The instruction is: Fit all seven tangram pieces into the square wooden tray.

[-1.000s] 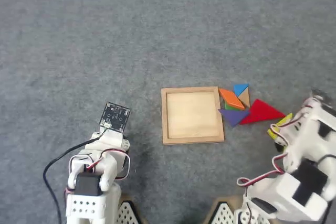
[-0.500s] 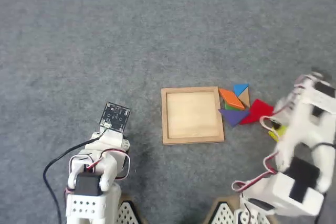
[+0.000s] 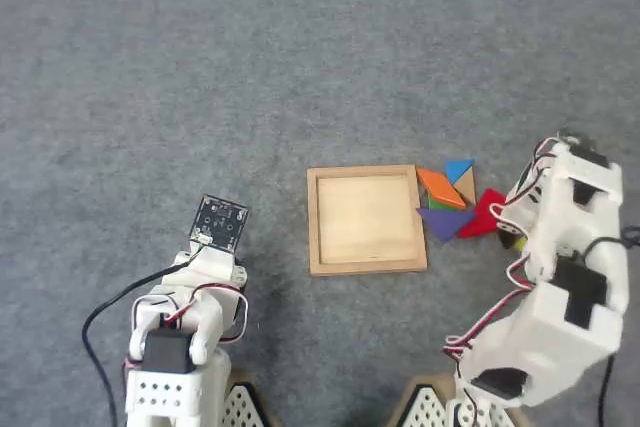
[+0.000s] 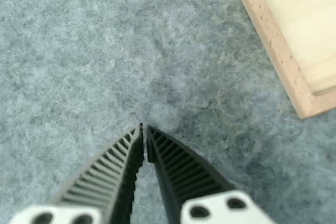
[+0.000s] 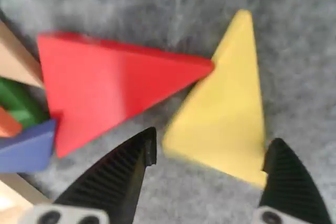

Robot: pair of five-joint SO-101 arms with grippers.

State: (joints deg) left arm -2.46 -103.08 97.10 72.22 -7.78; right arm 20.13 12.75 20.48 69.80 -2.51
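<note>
The square wooden tray [image 3: 366,219] lies on the grey felt with its floor bare. Just right of it lies a cluster of pieces: an orange piece [image 3: 440,187], a blue triangle [image 3: 458,169], a tan triangle [image 3: 467,186], a purple triangle [image 3: 445,220] and a red triangle [image 3: 483,215]. In the right wrist view my right gripper [image 5: 210,158] is open, its fingers either side of a yellow triangle [image 5: 226,114] that touches the red triangle [image 5: 105,90]. A green piece [image 5: 16,103] peeks out beside it. My left gripper [image 4: 143,132] is shut over bare felt, left of the tray's corner [image 4: 310,103].
The left arm [image 3: 185,322] sits at the front left of the table. The right arm [image 3: 560,277] stands over the right end of the piece cluster. Open felt stretches behind and to the left of the tray.
The right arm has swung left over the yellow and red triangles, covering part of the red one in the high view. The left arm has not moved.
</note>
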